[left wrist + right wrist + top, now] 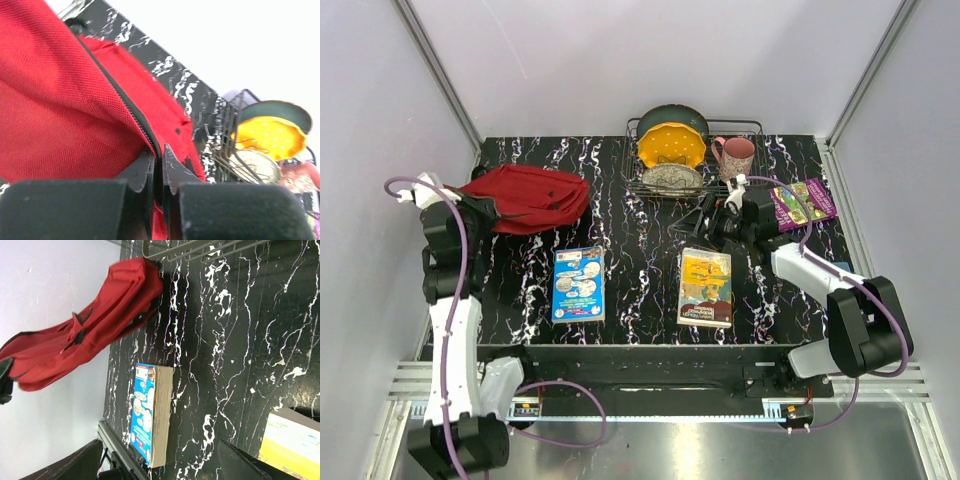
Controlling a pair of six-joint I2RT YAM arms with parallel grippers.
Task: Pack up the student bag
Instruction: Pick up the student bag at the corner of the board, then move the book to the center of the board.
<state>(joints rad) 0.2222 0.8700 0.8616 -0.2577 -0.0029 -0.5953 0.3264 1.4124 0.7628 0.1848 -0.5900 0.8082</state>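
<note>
Left gripper (pixel 159 167) pinched nearly closed on the bag (pixel 60 110) at its zipper edge, red fabric caught between its fingers (pixel 142 174). Right gripper (pixel 712 224) spread wide, holding nothing, above the table (pixel 645 255).

Your marbled counter (pixel 640 250)
You've the student bag (pixel 530 197) far-left, dish rack (pixel 634 160) at far edge, blue book (pixel 578 283), yellow book (pixel 706 287) mid-counter.

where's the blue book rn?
Top view: the blue book lies flat on the table, left of centre. It is nearer the arms than the red bag and left of the yellow book.
</note>
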